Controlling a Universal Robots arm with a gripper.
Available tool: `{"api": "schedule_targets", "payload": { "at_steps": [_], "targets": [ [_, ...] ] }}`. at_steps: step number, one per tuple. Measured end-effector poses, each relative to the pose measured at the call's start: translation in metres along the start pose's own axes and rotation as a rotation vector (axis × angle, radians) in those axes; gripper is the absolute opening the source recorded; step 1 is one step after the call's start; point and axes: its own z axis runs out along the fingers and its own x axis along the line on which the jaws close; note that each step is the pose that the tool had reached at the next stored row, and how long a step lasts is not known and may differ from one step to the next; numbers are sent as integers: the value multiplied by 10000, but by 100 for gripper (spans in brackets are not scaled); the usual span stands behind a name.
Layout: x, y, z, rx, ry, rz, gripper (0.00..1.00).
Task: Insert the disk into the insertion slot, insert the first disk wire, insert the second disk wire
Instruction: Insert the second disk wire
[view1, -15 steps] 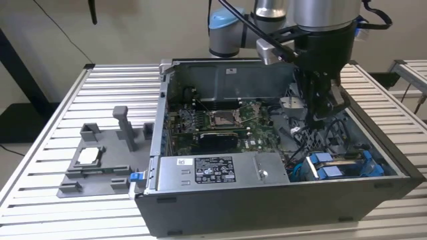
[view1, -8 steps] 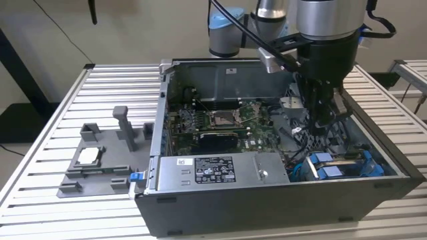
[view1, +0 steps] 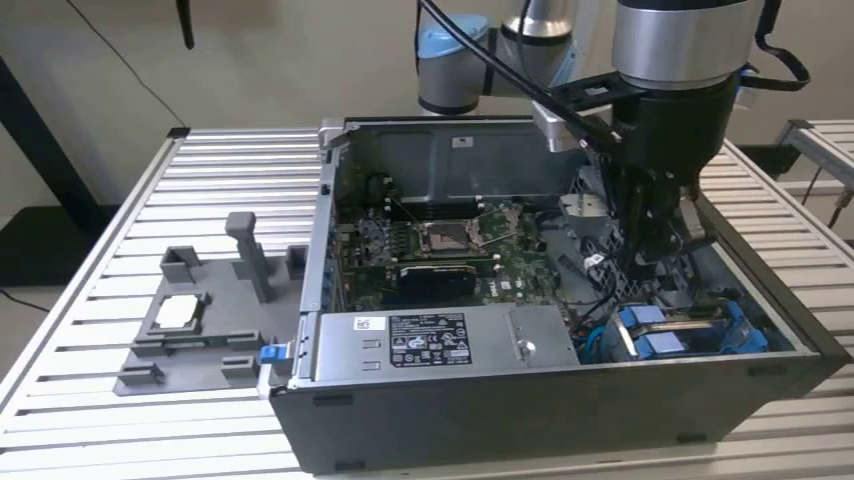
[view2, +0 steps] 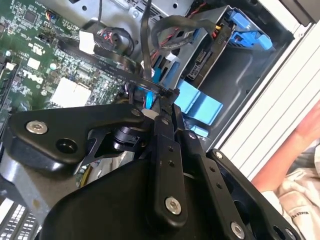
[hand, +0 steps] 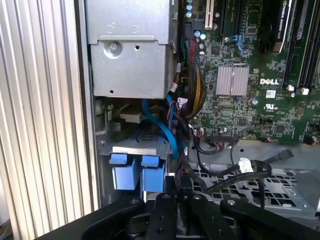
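Note:
The disk (view2: 202, 59) sits inside the insertion slot (view2: 226, 70), a grey bay in the corner of the open computer case (view1: 534, 420). Its bright blue caddy tabs (view1: 674, 335) face outward, and the tabs (hand: 134, 171) also appear in the first wrist view. My gripper (view1: 654, 262) reaches down into the case just behind the bay. In the second wrist view the gripper (view2: 164, 97) has its fingers close together on the end of a flat black disk wire (view2: 125, 69). A blue wire (hand: 167, 135) runs down to the same spot beside the gripper (hand: 172, 180).
The silver power-supply box (view1: 441, 345) fills the case's front beside the bay. The green motherboard (view1: 454, 245) lies further in, with loose cable bundles (hand: 192, 90) close by. A grey fixture (view1: 200, 320) stands on the slatted table (view1: 80, 400). A person's arm (view2: 306, 135) is outside the case wall.

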Motion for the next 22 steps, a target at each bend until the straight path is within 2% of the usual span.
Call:
{"api": "schedule_targets", "payload": {
  "at_steps": [1, 2, 4, 8, 9, 10, 11, 19, 22],
  "targets": [
    [7, -14, 5, -62, -26, -2, 15],
    [12, -27, 9, -108, -80, 3, 15],
    [23, -52, 17, -154, -259, 31, 15],
    [48, -95, 30, -158, -569, 86, 15],
    [58, -107, 33, -157, -629, 97, 15],
    [70, -120, 37, -156, -659, 102, 15],
    [90, -130, 41, -157, -673, 104, 15],
    [287, -135, 61, -168, -660, 163, 15],
    [335, -181, 76, -169, -668, 166, 15]
  ]
}}
